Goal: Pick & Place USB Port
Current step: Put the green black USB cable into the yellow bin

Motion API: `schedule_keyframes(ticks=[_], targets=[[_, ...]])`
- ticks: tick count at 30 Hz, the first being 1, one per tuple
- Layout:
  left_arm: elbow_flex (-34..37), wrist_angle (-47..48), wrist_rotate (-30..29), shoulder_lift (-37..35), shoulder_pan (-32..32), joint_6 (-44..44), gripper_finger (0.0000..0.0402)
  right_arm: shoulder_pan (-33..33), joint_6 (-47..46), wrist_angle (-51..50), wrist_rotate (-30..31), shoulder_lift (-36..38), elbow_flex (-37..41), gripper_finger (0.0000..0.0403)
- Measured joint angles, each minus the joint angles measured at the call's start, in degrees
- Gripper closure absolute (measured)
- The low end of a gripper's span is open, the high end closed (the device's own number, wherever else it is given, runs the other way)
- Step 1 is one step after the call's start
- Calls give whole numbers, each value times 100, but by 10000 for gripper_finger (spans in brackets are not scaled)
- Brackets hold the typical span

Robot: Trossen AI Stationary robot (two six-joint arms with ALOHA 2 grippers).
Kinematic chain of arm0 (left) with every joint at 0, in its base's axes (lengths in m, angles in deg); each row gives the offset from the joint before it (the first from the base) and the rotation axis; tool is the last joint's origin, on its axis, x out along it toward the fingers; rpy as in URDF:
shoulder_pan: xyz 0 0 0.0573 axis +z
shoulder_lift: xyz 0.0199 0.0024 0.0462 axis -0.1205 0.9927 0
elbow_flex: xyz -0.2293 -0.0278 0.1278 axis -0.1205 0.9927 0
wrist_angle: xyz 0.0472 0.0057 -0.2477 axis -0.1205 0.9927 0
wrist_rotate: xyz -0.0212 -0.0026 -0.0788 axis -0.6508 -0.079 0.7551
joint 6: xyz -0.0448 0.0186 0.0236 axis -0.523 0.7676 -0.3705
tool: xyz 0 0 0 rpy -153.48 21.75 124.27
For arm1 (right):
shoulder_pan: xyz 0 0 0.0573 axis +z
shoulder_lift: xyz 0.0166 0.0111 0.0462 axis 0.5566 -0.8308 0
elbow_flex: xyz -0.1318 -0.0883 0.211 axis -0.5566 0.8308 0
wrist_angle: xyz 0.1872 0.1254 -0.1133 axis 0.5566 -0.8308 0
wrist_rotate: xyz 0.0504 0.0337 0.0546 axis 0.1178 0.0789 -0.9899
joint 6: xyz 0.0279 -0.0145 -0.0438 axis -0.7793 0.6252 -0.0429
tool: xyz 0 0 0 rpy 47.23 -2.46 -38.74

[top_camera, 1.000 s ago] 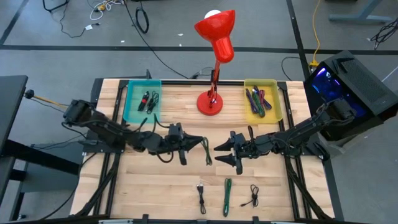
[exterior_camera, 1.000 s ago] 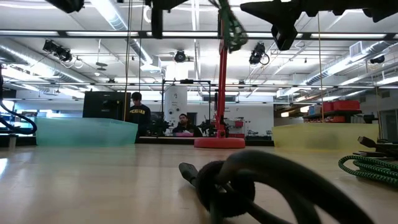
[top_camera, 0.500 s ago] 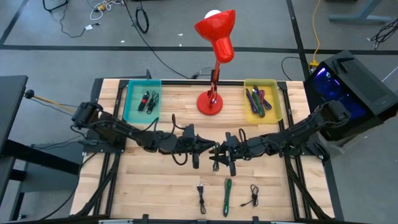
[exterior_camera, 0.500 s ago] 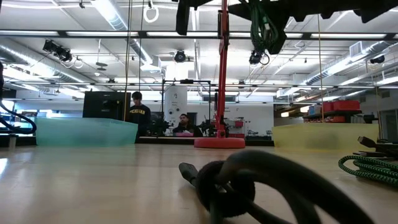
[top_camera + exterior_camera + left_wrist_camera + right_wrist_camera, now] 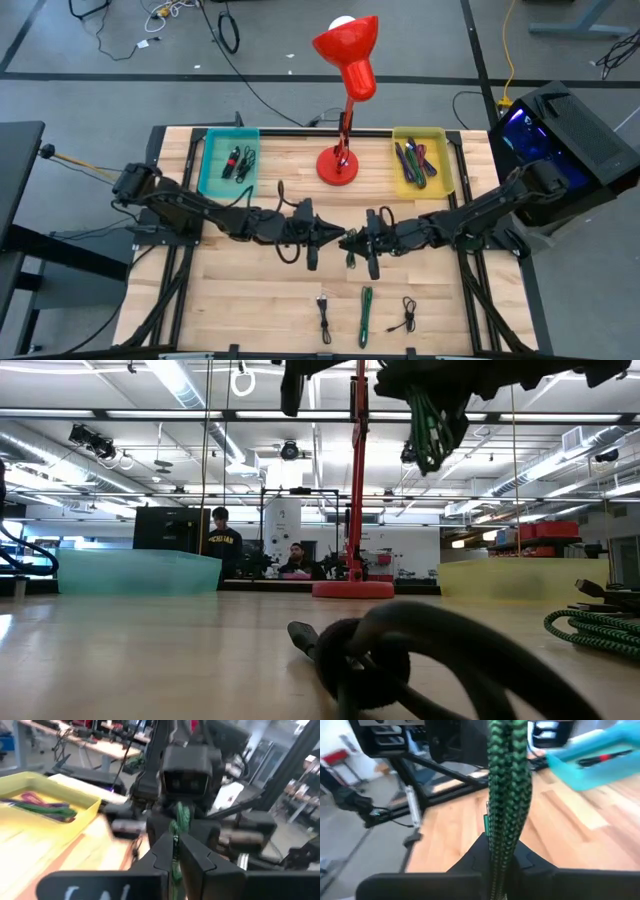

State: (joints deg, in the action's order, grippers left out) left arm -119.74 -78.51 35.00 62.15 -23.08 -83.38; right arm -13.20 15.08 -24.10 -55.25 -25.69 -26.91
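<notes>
Mid-frame, both my jaws meet, left gripper (image 5: 335, 240) and right gripper (image 5: 356, 243) each pinching the green braided cable (image 5: 506, 785), hanging vertically between them.

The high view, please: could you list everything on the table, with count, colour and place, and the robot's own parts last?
Red desk lamp: one, red, back centre of the table.
Teal plastic bin: one, teal, back left, small dark cables inside.
Yellow plastic bin: one, yellow, back right, green and purple cables inside.
Green braided USB cable: one, green, mid-table, held above the surface between both arms.
Green cable on the table: one, green, front centre.
Black cables: two, black, front edge, either side of that green one; the other on the right.
Wooden table: one, light wood.
Left end effector: dark, at centre, shut on the braided cable.
Right end effector: dark, at centre, shut on the same cable.
</notes>
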Motion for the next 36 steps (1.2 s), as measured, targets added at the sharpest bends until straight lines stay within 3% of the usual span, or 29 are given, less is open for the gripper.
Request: schedule_keyframes(ticks=[7, 13, 20, 29, 36], targets=[[-2, 1568, -55, -701, -78, 26, 370, 22, 136, -917, 599, 744, 9, 383], [-9, 2806, -117, -939, -569, -189, 370, -160, 69, -2094, 1347, 1592, 9, 383], [4, 3943, -1124, -697, -1458, -972, 369, -593, -415, -3681, 2236, 2803, 11, 383], [0, 3800, -2010, -66, -2437, -1686, 369, -1435, -1175, -5190, 3446, 3862, 11, 383], [0, 3372, -2391, 649, -2730, -2155, 369, -2037, -2223, -6268, 4144, 3988, 11, 383]])
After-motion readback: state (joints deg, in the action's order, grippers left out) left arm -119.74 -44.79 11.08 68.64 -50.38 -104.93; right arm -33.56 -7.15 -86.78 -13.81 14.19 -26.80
